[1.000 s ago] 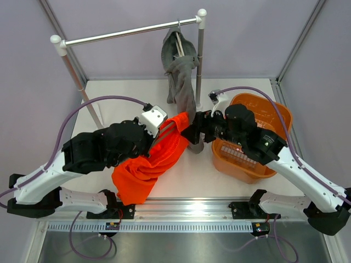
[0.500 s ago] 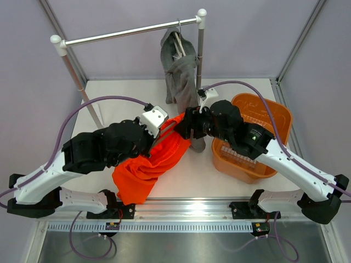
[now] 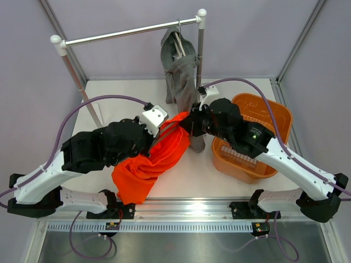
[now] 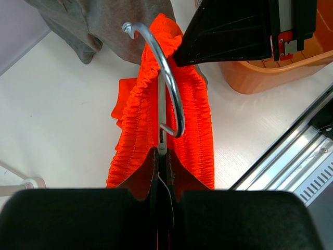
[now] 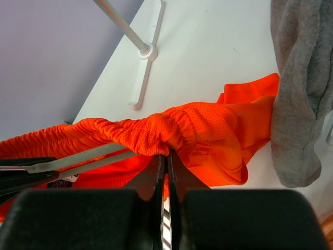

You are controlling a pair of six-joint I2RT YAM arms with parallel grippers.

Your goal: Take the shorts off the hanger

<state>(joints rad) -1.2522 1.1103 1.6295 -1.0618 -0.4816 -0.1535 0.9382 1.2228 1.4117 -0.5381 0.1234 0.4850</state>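
White and matte, the surface sits between pale lilac walls, with a garment rail standing across its far side. Near its middle the left pincer is pressed together on the wire stem of a hanger, just below the metal hook, which curves away from the wrist camera. The orange shorts are threaded on that hanger. Their gathered elastic waistband runs up both sides of the stem and closes over beyond the hook.

From above, the left pincer holds the hanger well above the surface. The orange shorts trail from it toward the near edge, heaped beside the left arm.

Facing it, the right pincer has its fingers shut tight, pinching the bunched waistband of the orange shorts at the end away from the hook. In the overhead view the right pincer is close to the left one.

Just behind both hang the grey shorts, draped on a second hanger hooked over the rail. Their lower end reaches down beside the right pincer. To the right, an orange basket stands on the surface under the right arm.
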